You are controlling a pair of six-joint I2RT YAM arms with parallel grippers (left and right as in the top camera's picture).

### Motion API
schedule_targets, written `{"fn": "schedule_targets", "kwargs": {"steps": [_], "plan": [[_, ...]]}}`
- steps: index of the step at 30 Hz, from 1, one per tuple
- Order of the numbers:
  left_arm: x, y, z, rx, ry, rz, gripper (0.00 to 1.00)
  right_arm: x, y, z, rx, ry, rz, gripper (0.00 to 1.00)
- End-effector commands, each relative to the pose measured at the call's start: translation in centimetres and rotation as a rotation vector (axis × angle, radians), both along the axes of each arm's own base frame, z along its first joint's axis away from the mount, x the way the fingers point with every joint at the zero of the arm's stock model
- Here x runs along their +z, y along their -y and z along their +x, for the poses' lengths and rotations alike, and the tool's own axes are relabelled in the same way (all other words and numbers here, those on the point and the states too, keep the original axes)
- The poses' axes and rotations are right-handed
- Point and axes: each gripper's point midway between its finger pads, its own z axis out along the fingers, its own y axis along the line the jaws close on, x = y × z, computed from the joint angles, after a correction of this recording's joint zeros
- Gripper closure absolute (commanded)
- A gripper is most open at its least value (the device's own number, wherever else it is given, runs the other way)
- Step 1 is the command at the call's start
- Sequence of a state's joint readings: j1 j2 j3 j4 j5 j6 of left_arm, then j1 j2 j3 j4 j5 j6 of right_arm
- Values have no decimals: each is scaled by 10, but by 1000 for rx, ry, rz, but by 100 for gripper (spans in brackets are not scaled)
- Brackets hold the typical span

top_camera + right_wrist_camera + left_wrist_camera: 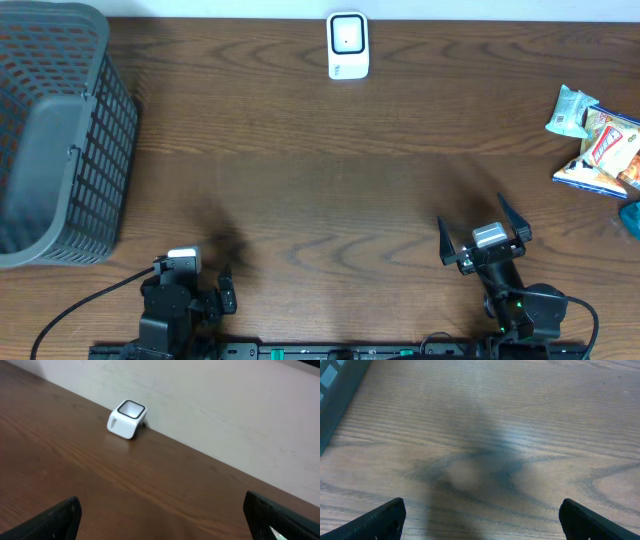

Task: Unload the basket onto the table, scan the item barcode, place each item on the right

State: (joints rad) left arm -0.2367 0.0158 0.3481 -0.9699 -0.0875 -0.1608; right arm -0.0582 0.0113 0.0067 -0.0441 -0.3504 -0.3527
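Grey basket [105, 150], white scanner [347, 45] and snack packets [598, 145] lie apart; both jaws released.

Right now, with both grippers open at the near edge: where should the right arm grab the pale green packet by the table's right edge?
Probably by its free edge, the one facing the middle of the table. The pale green packet lies with its other side against the orange snack bag, so the right gripper should come down from above on the open side, jaws across that edge.
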Motion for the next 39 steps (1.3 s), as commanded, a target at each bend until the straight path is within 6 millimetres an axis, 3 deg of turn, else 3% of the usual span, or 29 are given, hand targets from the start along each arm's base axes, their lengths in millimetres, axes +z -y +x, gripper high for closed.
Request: {"fn": "schedule_targets", "kwargs": {"steps": [1,4,11,19,26,32,39], "plan": [[-2,0,-1,1,-5,1,2,0,1,0,-5,0,0,1],[5,0,4,26,32,-34,2,0,1,0,-5,0,0,1],[43,-1,56,77,331,-81,2,0,1,0,-5,0,0,1],[53,-16,82,130,505,-48,2,0,1,0,-5,0,0,1],[46,-22,90,131,557,7,2,0,1,0,-5,0,0,1],[44,-7,91,-20,560,133,2,0,1,0,-5,0,0,1],[44,-8,91,-20,560,144,2,0,1,0,-5,0,0,1]]}}
